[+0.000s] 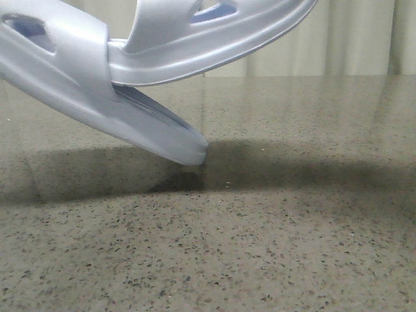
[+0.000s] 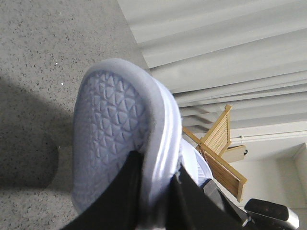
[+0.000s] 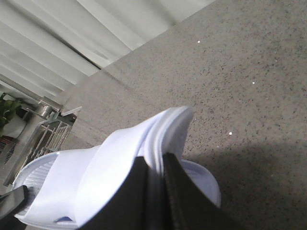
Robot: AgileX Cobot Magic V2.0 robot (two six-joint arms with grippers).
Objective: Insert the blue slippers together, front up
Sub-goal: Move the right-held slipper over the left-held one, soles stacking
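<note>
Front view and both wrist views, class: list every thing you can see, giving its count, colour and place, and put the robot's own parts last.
blue slippers: two, very pale blue-white, held up over the table, one pushed under the other's strap.
table: one, speckled grey-beige stone, under the slippers.
curtain: pale cream folds, behind the table.
wooden folding frame: one, light brown, by the curtain in the left wrist view.
potted plant: one, green, at the room's edge in the right wrist view.
left pincer: one, black, shut on a slipper's edge.
right pincer: one, black, shut on a slipper's edge.
</note>
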